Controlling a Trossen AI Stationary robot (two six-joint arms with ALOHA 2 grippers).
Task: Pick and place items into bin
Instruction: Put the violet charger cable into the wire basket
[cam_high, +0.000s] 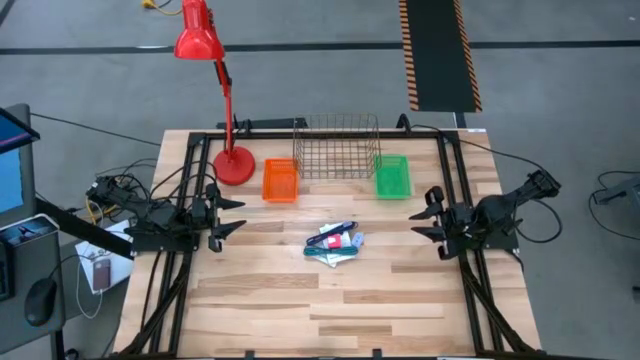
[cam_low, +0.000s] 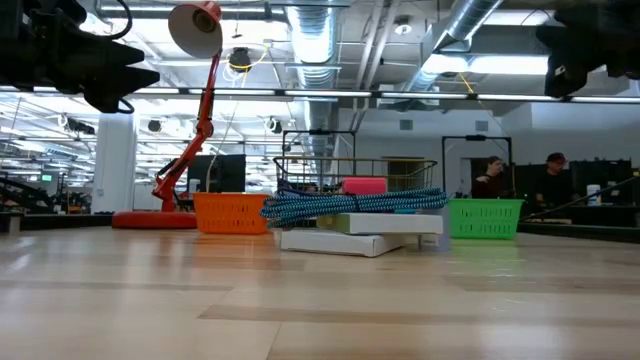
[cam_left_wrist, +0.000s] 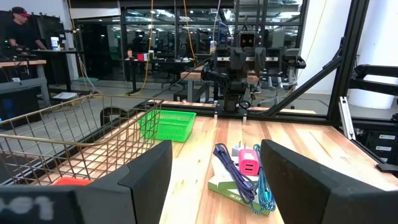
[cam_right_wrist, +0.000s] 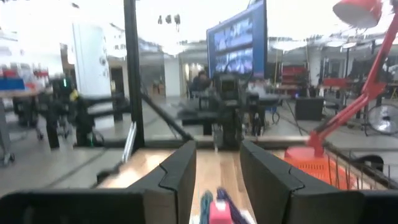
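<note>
The left gripper hangs over the table's left side with its fingers spread wide, holding and touching nothing. The right gripper faces it from the right side, fingers likewise apart and empty. Both are raised clear of the wood and well apart from the pile between them.

That pile of items lies near the table's middle: flat white packets at the bottom, a blue and teal braided cable coiled on top, and a small pink-red block resting among them. In the high view a dark blue bundled cable lies at the pile's far edge.

Beyond the pile, a wire basket stands at the back of the table, with an orange bin just to its left and a green bin just to its right. No item shows in any of the three containers. A red lamp stands left of the orange bin.
</note>
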